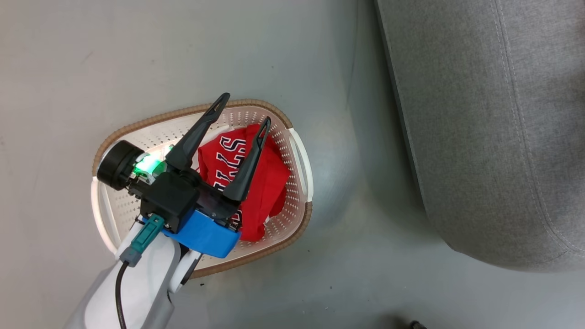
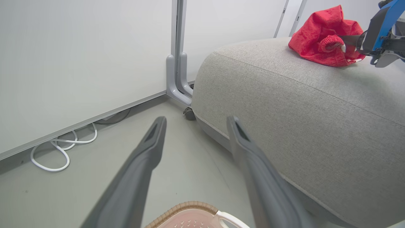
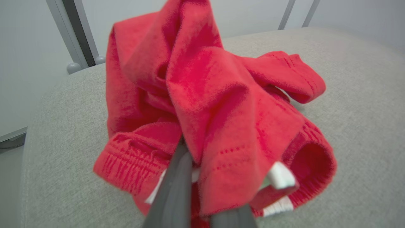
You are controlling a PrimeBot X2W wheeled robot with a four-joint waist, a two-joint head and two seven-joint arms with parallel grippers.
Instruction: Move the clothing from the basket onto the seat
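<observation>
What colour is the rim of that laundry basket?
The rim is brown with a woven look, on a cream basket; the head view shows it best.

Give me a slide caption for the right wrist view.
Right gripper shut on the plain red garment, which rests on the grey couch cushion.

The left claw (image 1: 244,109) stands wide open, its 2 dark fingers (image 1: 192,139) splayed, pointing up the head view above a pale forearm (image 1: 146,274). The right claw (image 2: 343,41) is pinched tight on the red garment (image 2: 316,41).
</observation>
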